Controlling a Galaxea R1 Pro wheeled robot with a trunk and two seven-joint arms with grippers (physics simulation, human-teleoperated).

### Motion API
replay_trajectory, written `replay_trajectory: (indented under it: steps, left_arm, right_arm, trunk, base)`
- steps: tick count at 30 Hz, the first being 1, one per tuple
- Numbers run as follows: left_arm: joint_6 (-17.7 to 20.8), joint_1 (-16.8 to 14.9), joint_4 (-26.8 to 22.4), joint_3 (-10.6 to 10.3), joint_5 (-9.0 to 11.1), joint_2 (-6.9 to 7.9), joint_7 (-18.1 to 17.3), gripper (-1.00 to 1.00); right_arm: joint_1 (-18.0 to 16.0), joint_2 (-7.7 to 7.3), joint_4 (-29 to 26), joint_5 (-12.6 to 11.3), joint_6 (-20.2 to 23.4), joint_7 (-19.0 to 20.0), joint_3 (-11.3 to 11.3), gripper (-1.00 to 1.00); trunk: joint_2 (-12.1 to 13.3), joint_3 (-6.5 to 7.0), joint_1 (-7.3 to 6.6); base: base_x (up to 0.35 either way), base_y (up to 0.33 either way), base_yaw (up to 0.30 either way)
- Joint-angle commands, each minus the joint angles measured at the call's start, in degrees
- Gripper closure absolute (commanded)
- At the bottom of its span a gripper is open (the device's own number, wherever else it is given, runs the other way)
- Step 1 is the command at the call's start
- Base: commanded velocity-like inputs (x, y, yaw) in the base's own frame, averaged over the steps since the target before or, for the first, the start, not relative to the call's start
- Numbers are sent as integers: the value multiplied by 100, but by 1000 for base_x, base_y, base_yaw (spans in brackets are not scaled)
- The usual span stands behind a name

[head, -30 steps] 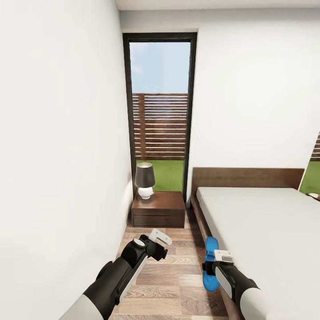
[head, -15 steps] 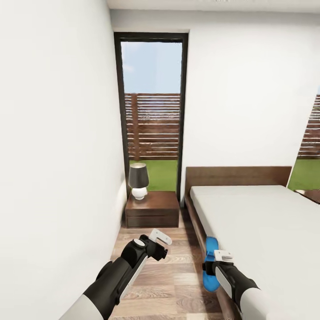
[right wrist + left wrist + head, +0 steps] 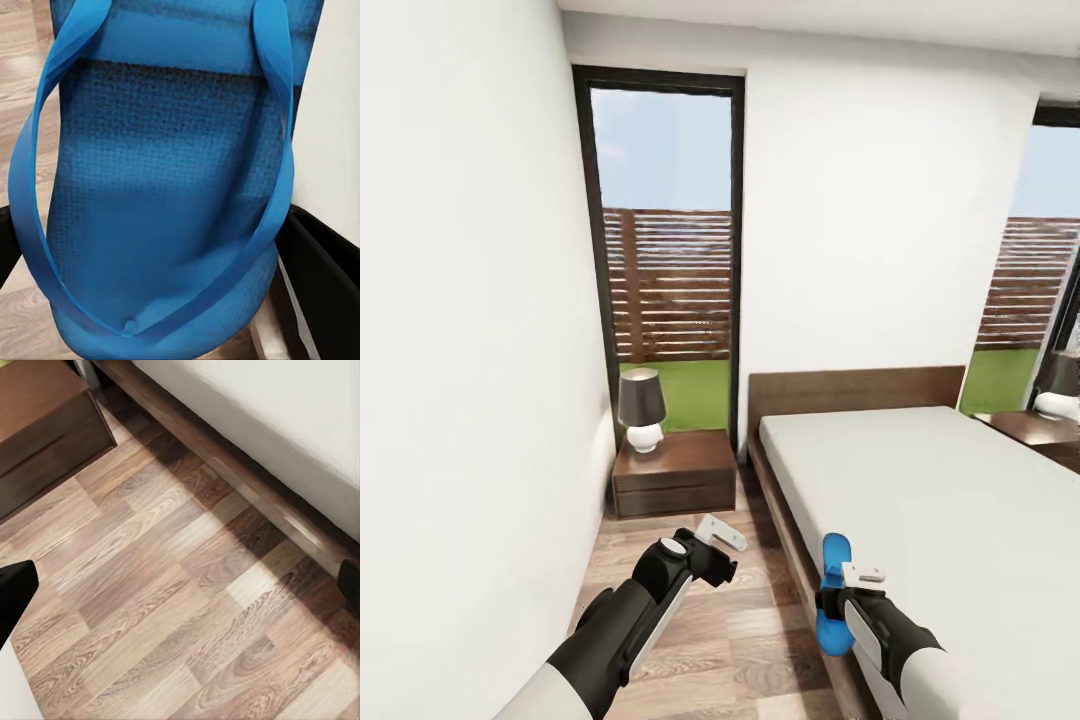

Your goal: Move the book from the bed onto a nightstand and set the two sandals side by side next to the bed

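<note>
Ahead of the robot, the head view shows a bed [image 3: 920, 480] along the right, a nightstand [image 3: 673, 472] with a lamp [image 3: 642, 409] below the tall window [image 3: 665, 240], and a second nightstand [image 3: 1040, 428] at the far side. The right gripper [image 3: 834, 592] is clamped on a blue sandal [image 3: 836, 555] held over the floor [image 3: 730, 620] just beside the bed frame. The left gripper [image 3: 718, 532] hangs spread apart, holding nothing.

From the left wrist, both finger tips sit wide apart over wood planks [image 3: 165, 607], with the bed frame [image 3: 247, 480] and nightstand [image 3: 45, 427] close by.

From the right wrist, the sandal's sole [image 3: 165, 187] and straps sit between the fingers [image 3: 322, 285].
</note>
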Motion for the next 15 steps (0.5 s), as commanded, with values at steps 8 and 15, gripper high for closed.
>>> replay_trajectory:
  steps: [8,15]
  left_arm:
    - [25,-2,-4,-1,1,0,-14,-100]
    - [25,-2,-5,0,3,0,-14,-100]
  right_arm:
    - [1,-1,-11,-55,24,-29,-2,100]
    - [1,1,-11,-59,24,-28,-1,100]
  trunk:
    - [-5,-3,2]
    - [-5,-1,2]
  base:
    - [0,0,-11]
    - [0,0,-13]
